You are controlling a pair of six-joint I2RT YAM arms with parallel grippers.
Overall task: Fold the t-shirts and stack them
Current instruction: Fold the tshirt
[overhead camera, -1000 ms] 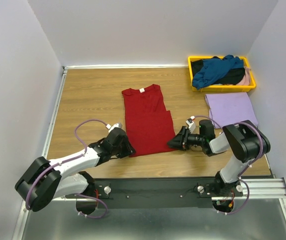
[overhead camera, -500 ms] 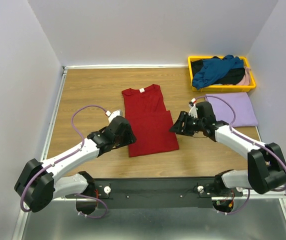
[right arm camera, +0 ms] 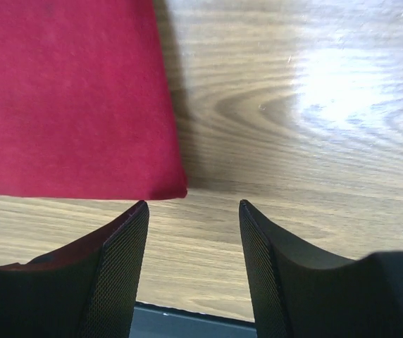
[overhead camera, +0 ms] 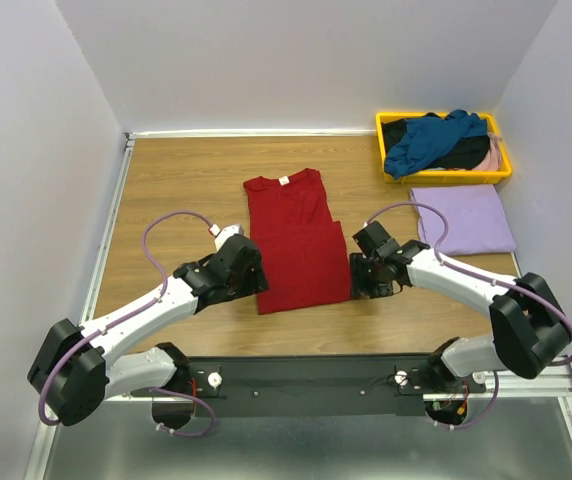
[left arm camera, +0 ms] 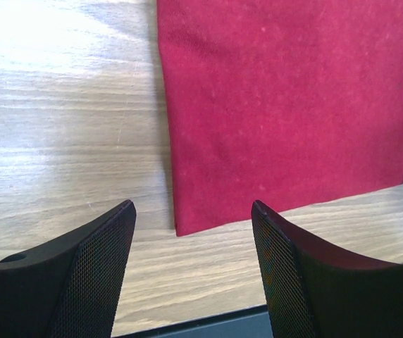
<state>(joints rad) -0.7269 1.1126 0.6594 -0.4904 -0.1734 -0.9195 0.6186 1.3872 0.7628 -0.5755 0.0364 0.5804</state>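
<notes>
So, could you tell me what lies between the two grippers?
The near end of the red shirt fills the gap between the left gripper and right gripper, as the top view shows.

dark red t-shirt (overhead camera: 296, 240), lavender t-shirt (overhead camera: 463, 218) (yellow tray (overhead camera: 446, 178))

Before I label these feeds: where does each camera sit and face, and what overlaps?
Top external: fixed above and behind the bases, looking down on the wooden table; left arm and right arm show.
Left wrist: on that wrist, looking down past the open left gripper at the dark red cloth t-shirt's near-left corner.
Right wrist: likewise, past the open right gripper at its near-right corner.
Shared: all three show that t-shirt.
</notes>
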